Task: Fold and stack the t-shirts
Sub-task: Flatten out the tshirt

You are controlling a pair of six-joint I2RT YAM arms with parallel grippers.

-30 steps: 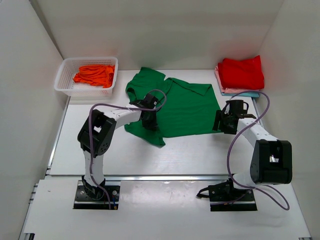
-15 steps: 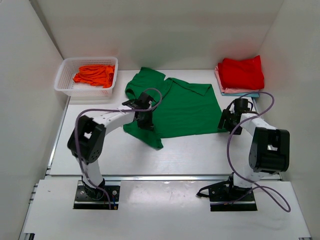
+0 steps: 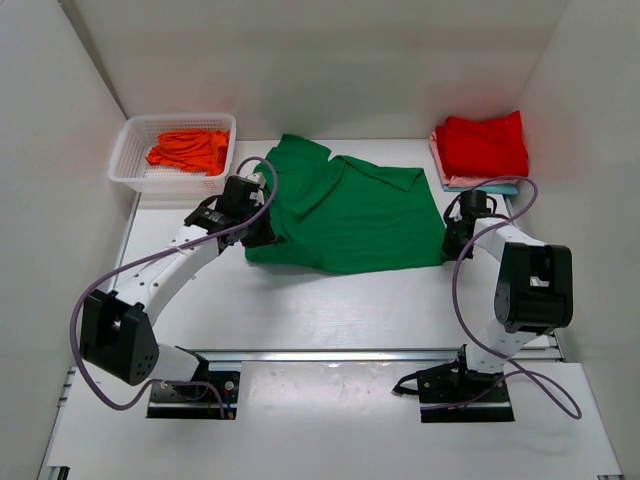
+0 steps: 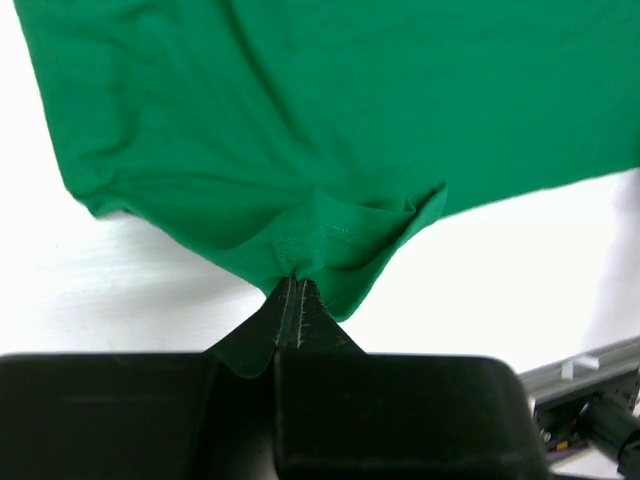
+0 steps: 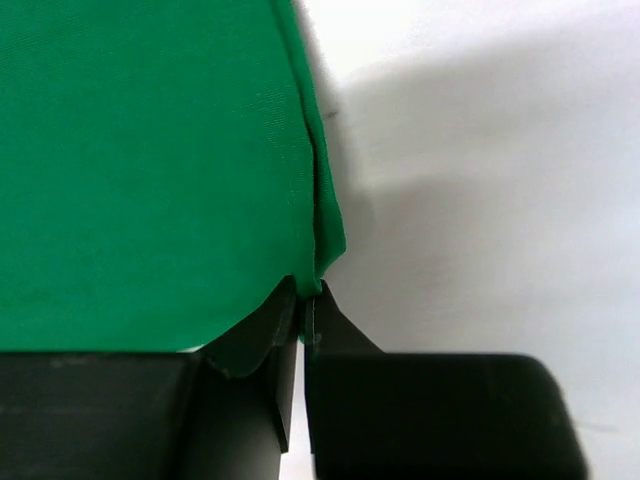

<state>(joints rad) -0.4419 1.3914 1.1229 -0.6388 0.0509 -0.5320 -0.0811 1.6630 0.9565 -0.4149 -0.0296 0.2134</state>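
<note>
I find nothing to read in any of my views: no letters, numbers, brand marks or signs. The green t-shirt (image 4: pixel 330 120) shows only plain cloth and a stitched hem. Seen from above, the red t-shirt (image 3: pixel 483 148) at the far right, the orange t-shirt (image 3: pixel 188 150) and the white basket (image 3: pixel 170 184) at the far left carry no legible marking.

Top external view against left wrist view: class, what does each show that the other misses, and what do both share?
Only top external: the basket of orange cloth, the folded stack, the right tool. Only left wrist: the pucker where the left tool clamps the hem. Both: the green t-shirt on the white table.
</note>
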